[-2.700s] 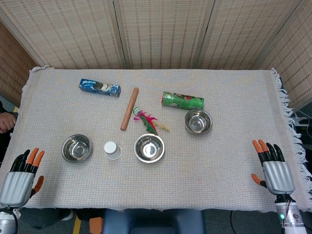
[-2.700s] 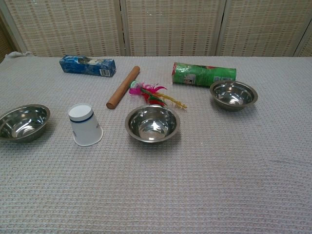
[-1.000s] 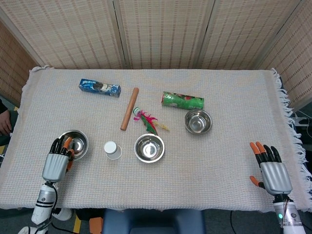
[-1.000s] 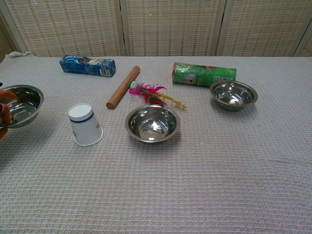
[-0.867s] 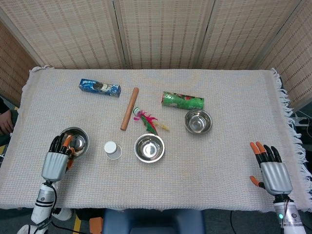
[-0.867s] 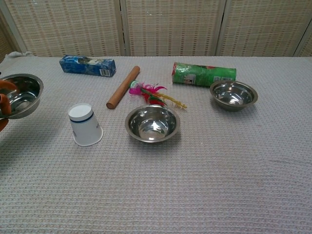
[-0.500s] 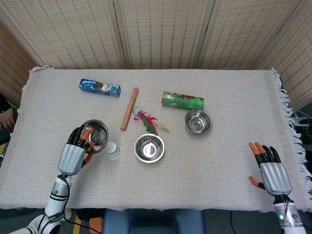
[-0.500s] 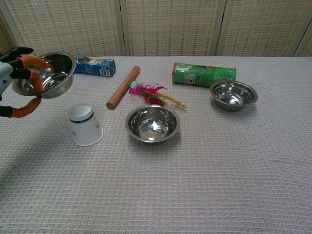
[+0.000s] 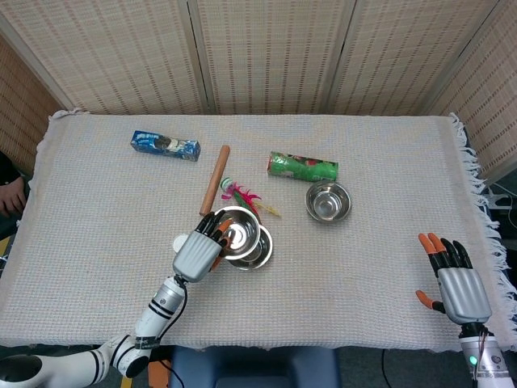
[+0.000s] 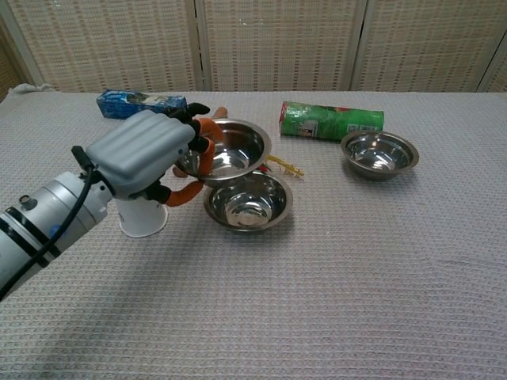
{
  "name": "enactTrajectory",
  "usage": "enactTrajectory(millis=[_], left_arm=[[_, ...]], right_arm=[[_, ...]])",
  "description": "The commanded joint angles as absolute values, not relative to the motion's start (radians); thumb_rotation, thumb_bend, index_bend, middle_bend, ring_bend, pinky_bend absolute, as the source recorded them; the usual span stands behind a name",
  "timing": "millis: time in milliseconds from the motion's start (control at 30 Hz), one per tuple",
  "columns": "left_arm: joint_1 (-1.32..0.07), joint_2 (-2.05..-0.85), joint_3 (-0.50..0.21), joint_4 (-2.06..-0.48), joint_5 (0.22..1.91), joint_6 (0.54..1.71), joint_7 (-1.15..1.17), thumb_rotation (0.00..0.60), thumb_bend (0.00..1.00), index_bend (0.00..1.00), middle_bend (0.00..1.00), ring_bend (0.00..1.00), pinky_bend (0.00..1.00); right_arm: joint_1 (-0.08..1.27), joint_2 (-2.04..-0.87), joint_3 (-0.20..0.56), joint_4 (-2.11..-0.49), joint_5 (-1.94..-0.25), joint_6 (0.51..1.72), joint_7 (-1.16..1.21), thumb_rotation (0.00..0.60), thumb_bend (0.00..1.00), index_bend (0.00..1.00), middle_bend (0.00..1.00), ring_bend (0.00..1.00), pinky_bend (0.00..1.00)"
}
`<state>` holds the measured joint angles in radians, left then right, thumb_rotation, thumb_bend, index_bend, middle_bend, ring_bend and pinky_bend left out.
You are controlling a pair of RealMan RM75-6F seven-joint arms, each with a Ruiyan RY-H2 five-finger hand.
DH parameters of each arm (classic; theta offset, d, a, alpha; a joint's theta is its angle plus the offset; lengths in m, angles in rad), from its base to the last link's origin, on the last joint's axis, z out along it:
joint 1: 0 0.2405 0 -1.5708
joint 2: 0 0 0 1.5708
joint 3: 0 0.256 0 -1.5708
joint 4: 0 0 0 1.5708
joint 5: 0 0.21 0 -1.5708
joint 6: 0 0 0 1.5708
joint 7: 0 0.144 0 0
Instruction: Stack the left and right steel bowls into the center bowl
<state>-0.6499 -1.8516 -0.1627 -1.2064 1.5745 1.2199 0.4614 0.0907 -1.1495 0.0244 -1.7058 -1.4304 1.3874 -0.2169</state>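
Observation:
My left hand [image 9: 199, 249] [image 10: 147, 155] grips the rim of a steel bowl [image 9: 239, 226] [image 10: 230, 152] and holds it in the air just above the center bowl [image 9: 257, 254] [image 10: 252, 206], a little to its left. The right steel bowl [image 9: 328, 201] [image 10: 379, 153] sits on the cloth near a green tube. My right hand [image 9: 457, 281] hovers at the table's near right corner, fingers spread, holding nothing; the chest view does not show it.
A white paper cup [image 10: 141, 219] stands upside down left of the center bowl, mostly behind my left hand. A wooden rolling pin [image 9: 216, 178], a feather shuttlecock [image 9: 241, 196], a blue box [image 9: 165, 145] and the green tube [image 9: 303, 167] lie further back.
My left hand took hold of the left bowl, lifted it off the cloth and carried it rightward to above the center bowl. The right hand has barely moved.

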Motion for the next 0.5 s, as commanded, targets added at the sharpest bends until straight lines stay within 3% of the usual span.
enactTrajectory(millis=[33, 100, 200, 300, 500], left_arm=[[-0.669, -1.886, -0.149, -1.181, 1.571, 1.198, 0.493, 0.600, 0.70, 0.73, 0.19, 0.04, 0.15], [-0.671, -1.893, -0.140, -1.170, 1.566, 1.186, 0.516, 0.600, 0.68, 0.67, 0.18, 0.03, 0.15], [-0.668, -1.891, -0.128, -1.170, 1.548, 1.165, 0.559, 0.600, 0.61, 0.47, 0.15, 0.01, 0.15], [-0.661, -1.880, -0.121, -1.201, 1.528, 1.151, 0.569, 0.600, 0.55, 0.35, 0.13, 0.00, 0.14], [-0.662, -1.871, -0.116, -1.254, 1.522, 1.152, 0.595, 0.600, 0.49, 0.26, 0.11, 0.00, 0.14]], right_arm=[[0.091, -1.145, 0.024, -1.708, -1.431, 1.386, -0.210, 0.600, 0.09, 0.00, 0.00, 0.00, 0.00], [0.090, -1.142, 0.023, -1.710, -1.435, 1.388, -0.206, 0.600, 0.09, 0.00, 0.00, 0.00, 0.00], [0.086, -1.138, 0.020, -1.714, -1.446, 1.396, -0.197, 0.600, 0.09, 0.00, 0.00, 0.00, 0.00], [0.084, -1.136, 0.021, -1.715, -1.448, 1.402, -0.194, 0.600, 0.09, 0.00, 0.00, 0.00, 0.00], [0.084, -1.138, 0.021, -1.717, -1.449, 1.401, -0.198, 0.600, 0.09, 0.00, 0.00, 0.00, 0.00]])
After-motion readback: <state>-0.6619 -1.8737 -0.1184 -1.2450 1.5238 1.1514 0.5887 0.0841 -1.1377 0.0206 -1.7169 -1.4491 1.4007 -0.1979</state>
